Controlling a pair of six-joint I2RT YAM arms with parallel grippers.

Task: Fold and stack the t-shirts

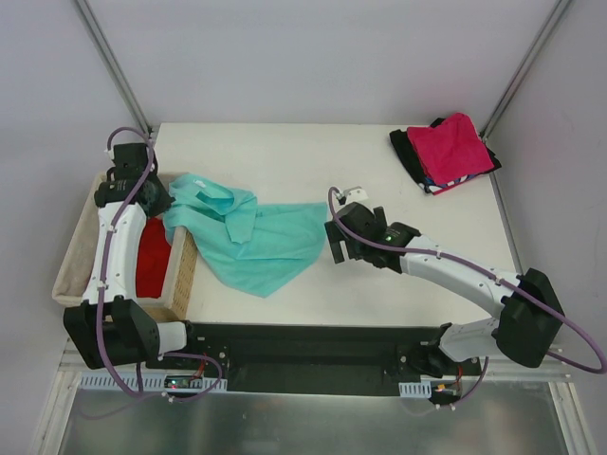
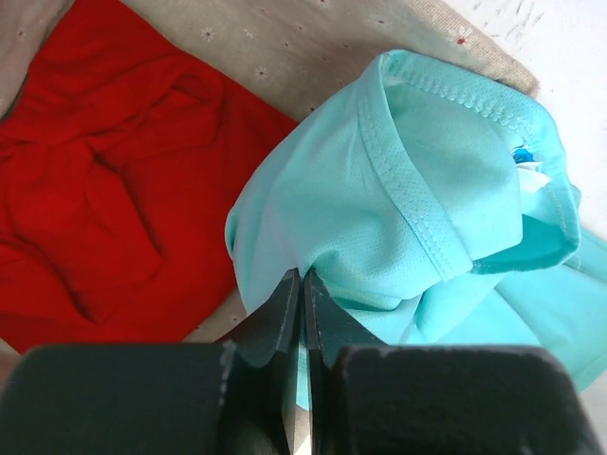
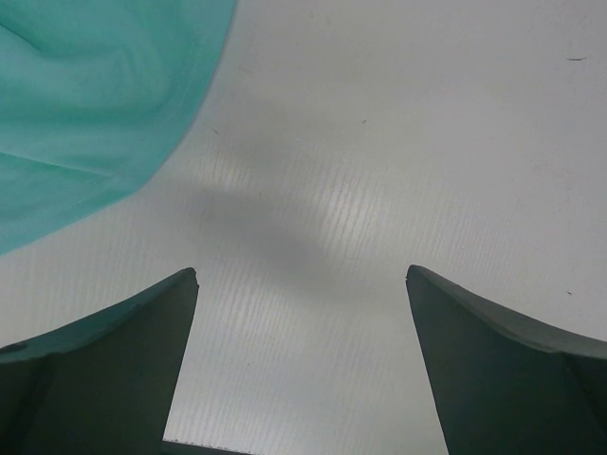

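From above, the teal t-shirt lies spread on the bench, its collar end draped over the wall of the basket. The red t-shirt sits inside the basket. The left gripper is at that collar end, and the right gripper is just beside the shirt's right edge. At the far right corner the magenta t-shirt tops the black t-shirt, with the striped t-shirt peeking out below.

In the left wrist view, the left gripper is clamped together on a fold of the teal t-shirt. The red t-shirt lies on the basket lining.

In the right wrist view, the right gripper is spread wide over the bare bench. The teal t-shirt shows at upper left.
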